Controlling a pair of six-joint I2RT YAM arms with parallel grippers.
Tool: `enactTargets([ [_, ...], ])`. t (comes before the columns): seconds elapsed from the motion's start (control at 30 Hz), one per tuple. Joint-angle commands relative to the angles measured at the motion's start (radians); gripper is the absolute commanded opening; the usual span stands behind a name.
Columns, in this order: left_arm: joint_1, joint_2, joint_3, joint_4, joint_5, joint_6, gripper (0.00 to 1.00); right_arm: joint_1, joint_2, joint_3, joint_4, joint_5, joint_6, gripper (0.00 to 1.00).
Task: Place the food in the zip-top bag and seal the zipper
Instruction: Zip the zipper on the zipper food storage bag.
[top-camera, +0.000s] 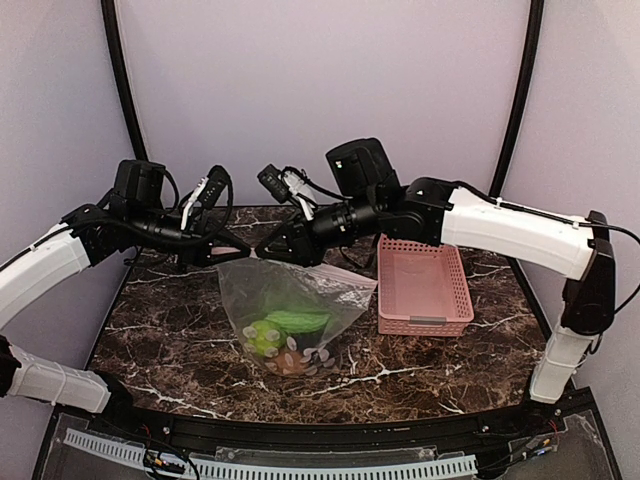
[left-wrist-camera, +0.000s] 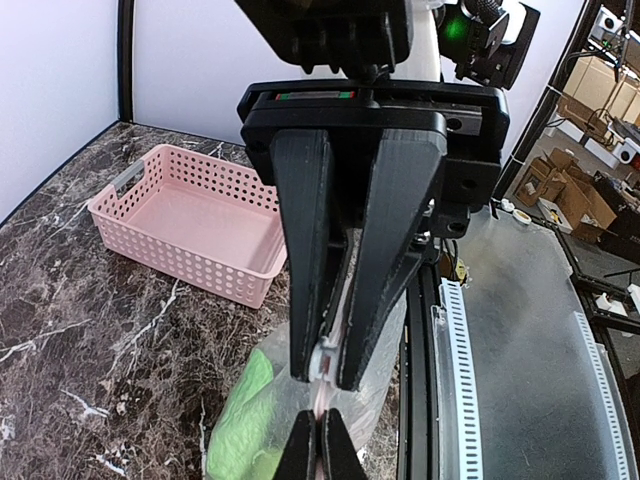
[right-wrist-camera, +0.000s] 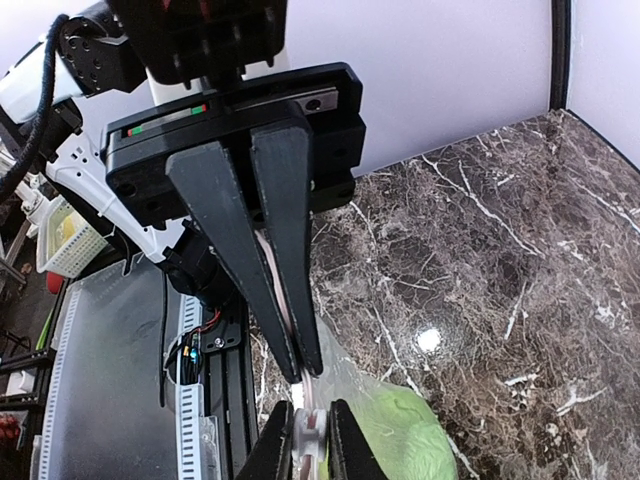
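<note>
The left gripper (top-camera: 233, 250) and right gripper (top-camera: 268, 250) pinch the top of a clear dotted plastic zip-top bag (top-camera: 300, 288). Green and brown toy food (top-camera: 285, 335) lies inside, near a pink slotted plastic basket (top-camera: 425, 323).

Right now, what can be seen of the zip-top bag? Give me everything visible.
The zip-top bag is clear, soft plastic with white dots low down. It hangs upright from its pale pink zipper edge. The left pincer and right pincer both pinch that strip, close together, toward the bag's left corner. Its bottom rests on the marble table, bulging with green and brown toy food. Whether the mouth is sealed cannot be told.
</note>
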Motion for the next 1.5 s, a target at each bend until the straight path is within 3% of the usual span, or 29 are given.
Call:
enactTargets([
  [0.0,0.005,-0.026,-0.018,0.012,0.017,0.006,0.01,-0.003,0.001,0.019,0.03,-0.003,-0.001,0.09],
  [0.27,0.005,-0.027,-0.016,0.007,0.004,0.012,0.01,-0.005,-0.04,-0.025,0.03,0.013,0.001,0.03],
  [1.47,0.018,-0.047,-0.02,0.008,-0.053,0.016,0.0,-0.004,-0.243,-0.251,-0.003,0.079,0.056,0.02],
])
